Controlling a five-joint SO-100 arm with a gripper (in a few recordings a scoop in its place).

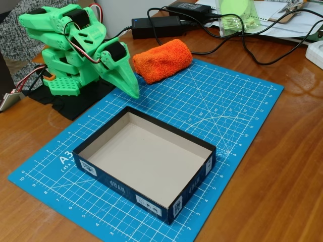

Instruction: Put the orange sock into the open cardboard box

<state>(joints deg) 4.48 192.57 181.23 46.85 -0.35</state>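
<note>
Wooden and glossy, the tabletop (282,166) carries a blue cutting mat (222,116) with a white grid, and on it everything for the job is laid out. At the far left the green arm is folded low over its base, and its end effector (132,89) points down and to the right, tip just above the mat; the two fingers lie together as one tapered wedge with no gap between them, so it reads as closed and holding nothing. Just to the right of that tip, near but apart from it, lies the orange sock (162,60), a thick fuzzy roll resting across the mat's far edge, its long axis running from near-left to far-right. It looks light, soft and compressible, with a nap that should give plenty of friction; a grip across the middle of the roll, fingers spread wide and pressed well into the pile, would likely hold best, since a pinch at one end may let it unroll or droop. Nearer the camera sits the open cardboard box (194,189), dark outside, pale inside, with nothing in it, well apart from the sock. Black power bricks (156,25) and cables (262,55) trail along the far side.
</note>
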